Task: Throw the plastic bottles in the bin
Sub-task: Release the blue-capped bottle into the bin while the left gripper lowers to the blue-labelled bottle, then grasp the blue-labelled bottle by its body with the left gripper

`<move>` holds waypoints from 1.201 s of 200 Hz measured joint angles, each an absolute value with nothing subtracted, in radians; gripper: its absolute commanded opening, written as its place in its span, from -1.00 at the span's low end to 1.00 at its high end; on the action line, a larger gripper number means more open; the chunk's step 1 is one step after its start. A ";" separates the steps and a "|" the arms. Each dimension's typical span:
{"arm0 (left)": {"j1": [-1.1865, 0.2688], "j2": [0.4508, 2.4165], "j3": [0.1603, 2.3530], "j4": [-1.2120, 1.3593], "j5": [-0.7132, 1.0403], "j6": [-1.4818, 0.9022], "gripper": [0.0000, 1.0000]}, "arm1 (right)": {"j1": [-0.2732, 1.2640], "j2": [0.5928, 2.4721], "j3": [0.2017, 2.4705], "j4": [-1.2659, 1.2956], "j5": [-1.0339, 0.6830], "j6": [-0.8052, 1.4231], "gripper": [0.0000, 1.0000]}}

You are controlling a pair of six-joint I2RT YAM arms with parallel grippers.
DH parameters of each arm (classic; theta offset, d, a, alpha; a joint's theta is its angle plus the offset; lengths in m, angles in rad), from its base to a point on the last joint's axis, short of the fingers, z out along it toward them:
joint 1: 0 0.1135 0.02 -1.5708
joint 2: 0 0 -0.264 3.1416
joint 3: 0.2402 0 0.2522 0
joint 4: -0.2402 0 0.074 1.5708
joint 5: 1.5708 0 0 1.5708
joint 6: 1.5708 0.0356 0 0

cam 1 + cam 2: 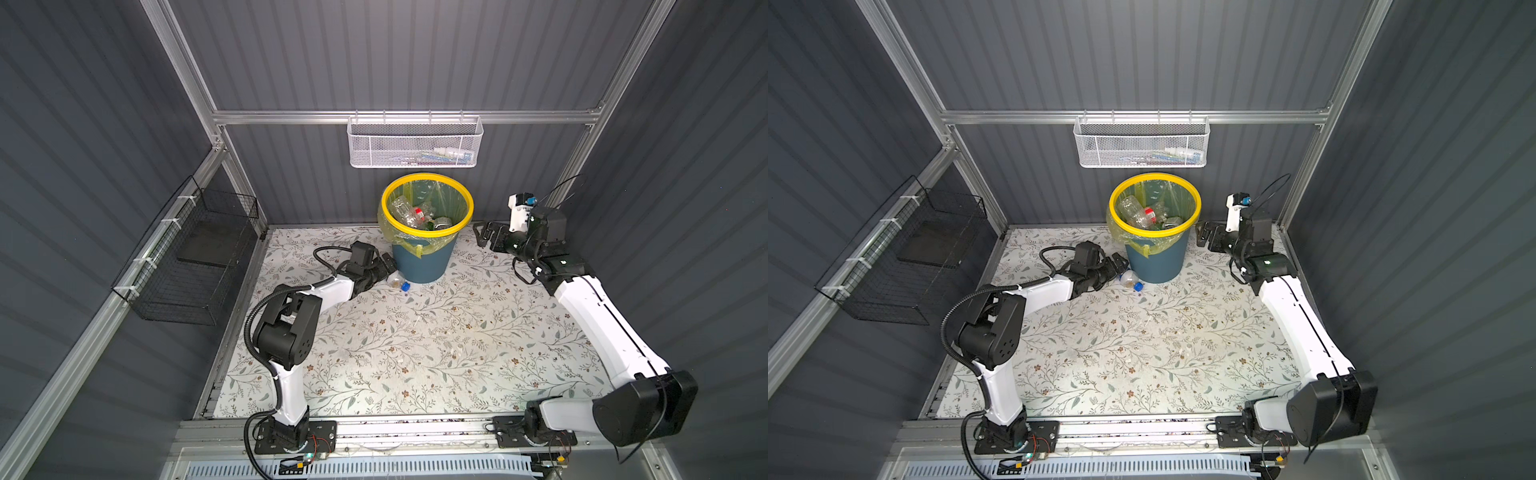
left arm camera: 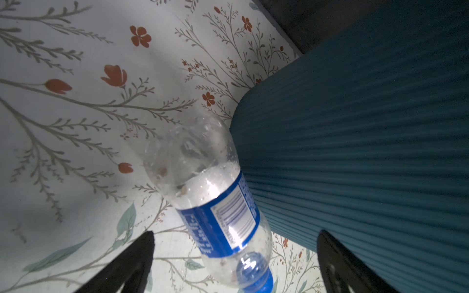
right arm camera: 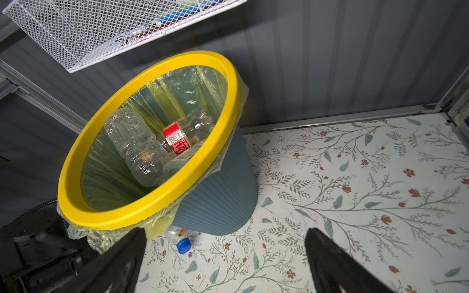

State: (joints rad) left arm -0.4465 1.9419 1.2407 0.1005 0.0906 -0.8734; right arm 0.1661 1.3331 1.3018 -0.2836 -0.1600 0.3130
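Observation:
A clear plastic bottle (image 2: 203, 182) with a blue label and blue cap lies on the floral mat, against the foot of the bin (image 2: 355, 152). Both top views show it there (image 1: 397, 280) (image 1: 1128, 279). My left gripper (image 2: 236, 234) is low over the mat (image 1: 388, 272) and open. The bottle's cap end lies between its fingers, with a gap on each side. The bin (image 1: 428, 235) has a yellow rim (image 3: 142, 210) and holds several bottles (image 3: 137, 149), one with a red label (image 3: 176, 138). My right gripper (image 1: 480, 236) (image 3: 225, 230) hangs open and holds nothing, just right of the rim.
A white mesh basket (image 1: 413, 143) hangs on the back wall right above the bin. A black wire basket (image 1: 195, 257) hangs on the left wall. Grey panel walls close in the floral mat (image 1: 415, 353) on three sides.

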 measured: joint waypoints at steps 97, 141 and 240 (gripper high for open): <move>-0.447 2.043 1.328 0.019 0.094 -0.861 0.69 | 0.119 1.301 1.223 -0.272 -0.184 0.364 0.98; -0.447 2.043 1.328 0.002 0.093 -0.811 0.35 | 0.107 1.275 1.190 -0.263 -0.189 0.375 0.98; -0.443 1.925 1.250 -0.159 0.019 -0.591 0.46 | 0.085 1.243 1.097 -0.246 -0.207 0.405 0.98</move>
State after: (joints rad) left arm -0.4435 1.9251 1.2503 -0.1589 0.0185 -0.5907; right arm 0.0849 1.2434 1.0969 -0.2459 -0.2073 0.4053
